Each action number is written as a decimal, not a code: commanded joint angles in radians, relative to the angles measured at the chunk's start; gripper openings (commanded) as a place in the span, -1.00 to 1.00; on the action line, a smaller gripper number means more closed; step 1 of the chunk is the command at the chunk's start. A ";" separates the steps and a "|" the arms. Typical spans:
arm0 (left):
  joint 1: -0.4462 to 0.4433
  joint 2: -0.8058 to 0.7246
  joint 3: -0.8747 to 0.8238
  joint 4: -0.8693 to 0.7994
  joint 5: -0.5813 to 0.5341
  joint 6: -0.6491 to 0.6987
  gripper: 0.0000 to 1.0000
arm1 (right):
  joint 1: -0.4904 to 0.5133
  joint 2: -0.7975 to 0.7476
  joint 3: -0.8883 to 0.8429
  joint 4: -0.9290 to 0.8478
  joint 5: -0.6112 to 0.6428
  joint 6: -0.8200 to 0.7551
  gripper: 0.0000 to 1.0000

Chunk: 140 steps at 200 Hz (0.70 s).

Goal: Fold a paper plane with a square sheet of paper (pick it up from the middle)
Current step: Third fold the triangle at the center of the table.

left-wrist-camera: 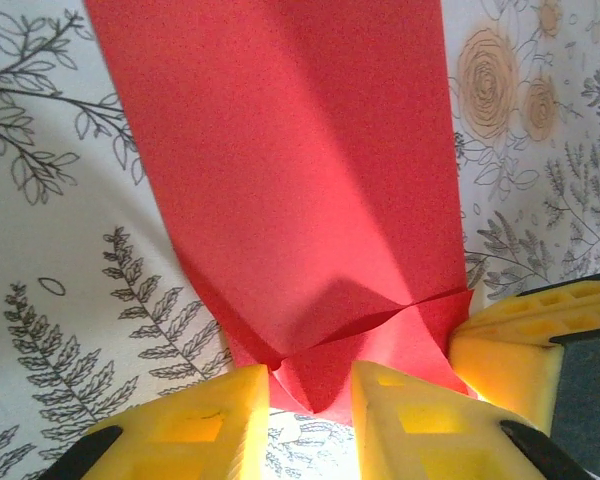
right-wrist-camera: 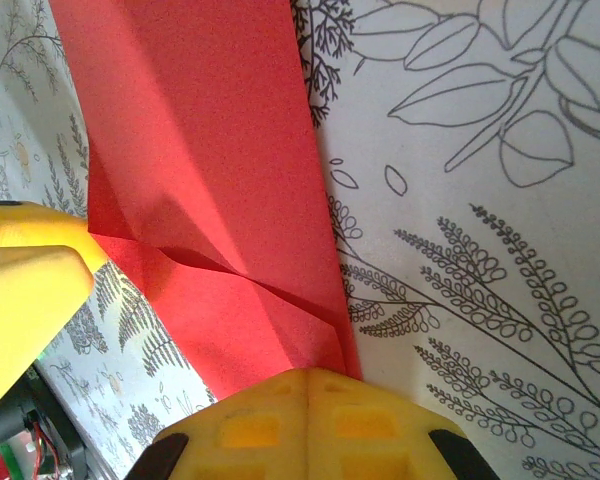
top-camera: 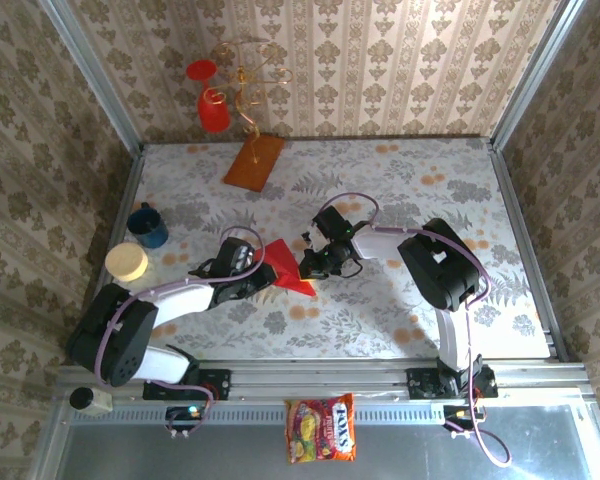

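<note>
The red sheet of paper (top-camera: 286,264), partly folded with creased flaps, lies on the flowered tablecloth between my two grippers. My left gripper (top-camera: 264,273) is at its left end. In the left wrist view its yellow jaws (left-wrist-camera: 310,405) stand apart, with the paper's (left-wrist-camera: 300,180) pointed fold corner in the gap. My right gripper (top-camera: 307,264) is at the paper's right edge. In the right wrist view its jaws (right-wrist-camera: 308,385) are pressed together on the paper's (right-wrist-camera: 200,170) near edge. Each wrist view also catches the other arm's yellow finger (left-wrist-camera: 510,340) (right-wrist-camera: 25,290).
An orange-brown board (top-camera: 254,162) with a wire stand and a red goblet (top-camera: 213,105) is at the back. A blue cup (top-camera: 147,225) and a yellow round lid (top-camera: 127,262) sit at the left. A candy bag (top-camera: 321,428) lies on the front rail.
</note>
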 commanded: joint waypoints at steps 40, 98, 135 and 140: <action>0.009 -0.042 -0.016 0.066 0.005 0.019 -0.42 | -0.007 0.020 -0.029 -0.040 0.035 0.002 -1.00; 0.008 -0.038 -0.059 0.091 0.001 0.014 -0.42 | -0.007 0.020 -0.024 -0.045 0.035 0.000 -1.00; 0.009 -0.031 -0.077 0.100 -0.005 0.013 -0.48 | -0.007 0.018 -0.025 -0.047 0.035 -0.001 -1.00; 0.009 -0.030 -0.077 0.100 -0.007 0.015 -0.49 | -0.007 0.018 -0.025 -0.047 0.035 -0.001 -1.00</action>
